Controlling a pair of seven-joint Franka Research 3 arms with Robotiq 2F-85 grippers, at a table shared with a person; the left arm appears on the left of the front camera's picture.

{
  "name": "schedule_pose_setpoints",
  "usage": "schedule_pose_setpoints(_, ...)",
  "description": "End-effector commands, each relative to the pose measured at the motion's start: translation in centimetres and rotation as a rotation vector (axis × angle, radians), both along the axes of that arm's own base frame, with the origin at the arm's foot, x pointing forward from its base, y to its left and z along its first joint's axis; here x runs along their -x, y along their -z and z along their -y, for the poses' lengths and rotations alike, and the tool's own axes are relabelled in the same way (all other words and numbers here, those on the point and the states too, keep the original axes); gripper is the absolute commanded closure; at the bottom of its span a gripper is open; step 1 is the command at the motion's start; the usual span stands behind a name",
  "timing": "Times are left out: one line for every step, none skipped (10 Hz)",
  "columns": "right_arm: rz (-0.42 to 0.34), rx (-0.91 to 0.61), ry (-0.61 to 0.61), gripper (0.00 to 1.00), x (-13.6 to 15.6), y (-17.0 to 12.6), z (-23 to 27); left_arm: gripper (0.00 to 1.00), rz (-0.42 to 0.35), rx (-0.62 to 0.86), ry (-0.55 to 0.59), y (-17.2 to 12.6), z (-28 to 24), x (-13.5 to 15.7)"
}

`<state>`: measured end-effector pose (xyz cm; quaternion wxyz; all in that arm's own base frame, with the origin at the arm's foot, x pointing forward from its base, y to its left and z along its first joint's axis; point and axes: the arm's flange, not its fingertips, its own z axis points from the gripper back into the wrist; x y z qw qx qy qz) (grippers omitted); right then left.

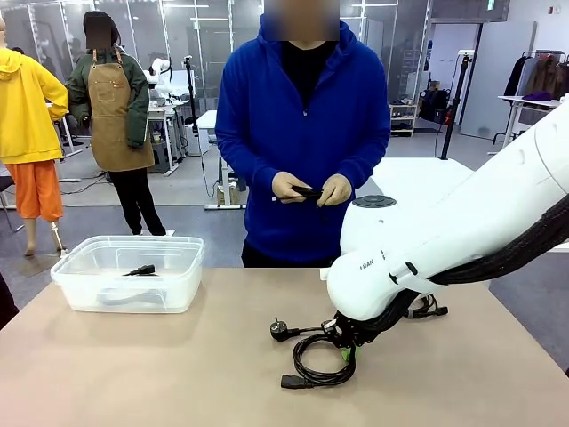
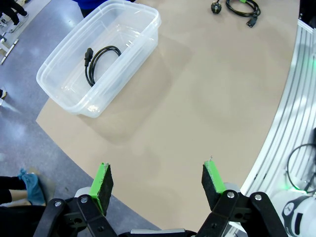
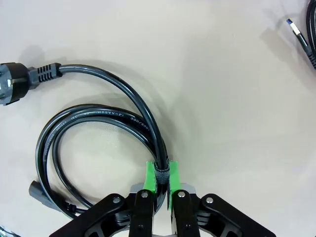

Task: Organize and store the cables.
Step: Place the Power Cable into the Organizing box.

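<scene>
A coiled black power cable point(image 1: 313, 363) lies on the tan table, right of centre, its round plug point(image 1: 281, 330) pointing left. My right gripper point(image 1: 345, 344) is down on it. In the right wrist view the gripper point(image 3: 161, 180) is shut on the cable point(image 3: 98, 118) at the strap that binds the coil. A second cable point(image 2: 98, 59) rests inside the clear plastic bin point(image 2: 150, 37). My left gripper point(image 2: 158, 180) hangs open and holds nothing, high over the table's edge. The person across the table holds a small dark cable point(image 1: 308, 191) in both hands.
The bin point(image 1: 89, 294) stands at the table's far left. Another dark cable point(image 1: 428, 310) lies behind my right arm, and a small blue-tipped connector point(image 3: 296, 27) lies near the gripped coil. Bare tabletop point(image 1: 178, 365) stretches between bin and coil.
</scene>
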<state>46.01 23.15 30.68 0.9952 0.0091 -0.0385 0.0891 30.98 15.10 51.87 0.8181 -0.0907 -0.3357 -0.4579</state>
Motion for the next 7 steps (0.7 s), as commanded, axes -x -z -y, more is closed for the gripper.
schedule_pose_setpoints(0.0,0.0,0.0,0.88,0.0,0.0,0.0,0.08,0.016,0.008,-0.002,0.2,0.1,0.1)
schedule_pose_setpoints(0.018,-0.022,0.02,0.88,0.4,-1.8,0.3,0.08,0.016,0.008,-0.002,0.2,0.1,0.1)
schedule_pose_setpoints(0.005,-0.032,0.054,0.88,0.7,-3.6,0.2,0.08,0.016,0.008,-0.002,0.2,0.1,0.1)
schedule_pose_setpoints(-0.005,-0.052,0.066,0.88,1.2,-5.5,-0.3,0.08,0.016,0.008,-0.002,0.2,0.1,0.1)
schedule_pose_setpoints(-0.004,-0.093,0.161,0.88,1.6,-7.9,-0.5,0.08,0.016,0.008,-0.002,0.2,0.1,0.1)
schedule_pose_setpoints(-0.024,-0.106,0.184,0.88,1.8,-9.2,-0.9,0.08,0.016,0.008,-0.002,0.2,0.1,0.1)
schedule_pose_setpoints(-0.029,-0.143,0.171,0.88,1.9,-10.4,-1.7,0.08,0.016,0.008,-0.002,0.2,0.1,0.1)
